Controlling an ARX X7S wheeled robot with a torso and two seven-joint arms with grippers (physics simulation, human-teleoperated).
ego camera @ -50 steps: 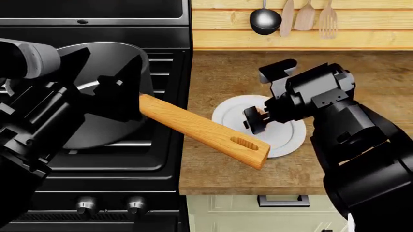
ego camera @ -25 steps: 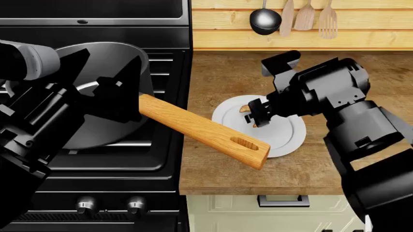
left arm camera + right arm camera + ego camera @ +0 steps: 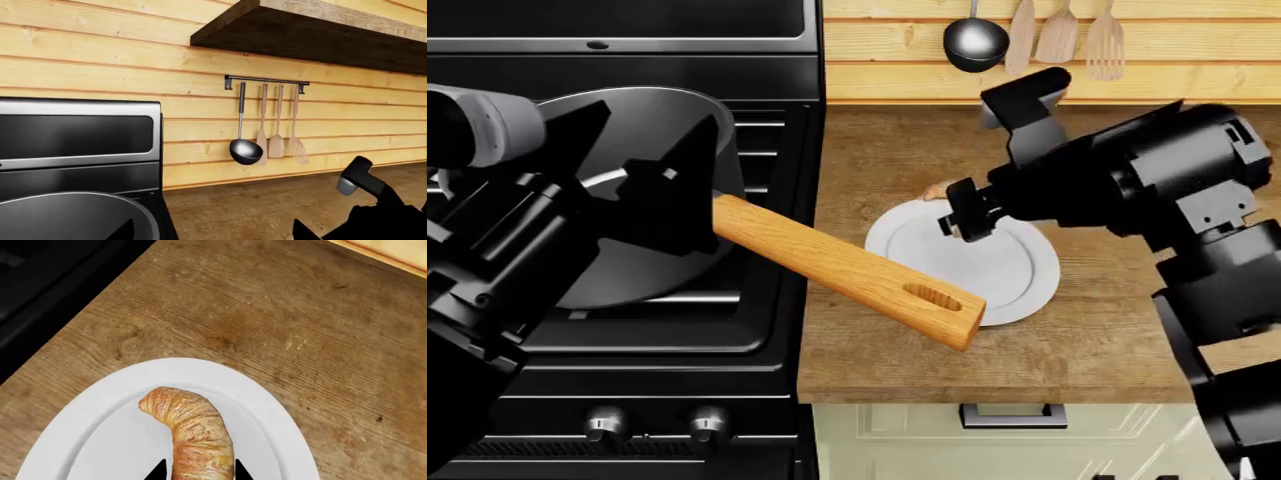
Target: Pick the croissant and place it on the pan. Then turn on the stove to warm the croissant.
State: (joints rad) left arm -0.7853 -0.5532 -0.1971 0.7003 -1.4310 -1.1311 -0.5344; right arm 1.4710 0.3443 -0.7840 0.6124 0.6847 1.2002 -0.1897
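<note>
Reaching from the frame's right, the black right gripper grips the golden-tan crescent croissant above the round white plate, higher and further back than before; left fingers can't be judged.

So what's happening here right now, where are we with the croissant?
The right gripper is closed on the croissant, its fingertips either side of the pastry. The croissant is over the white plate on the wooden counter; whether it has lifted clear of the plate is hard to tell. The pan sits on the stove with its wooden handle reaching out over the counter, and nothing is in it yet. The left arm hangs over the stove area, holding nothing that shows.
</note>
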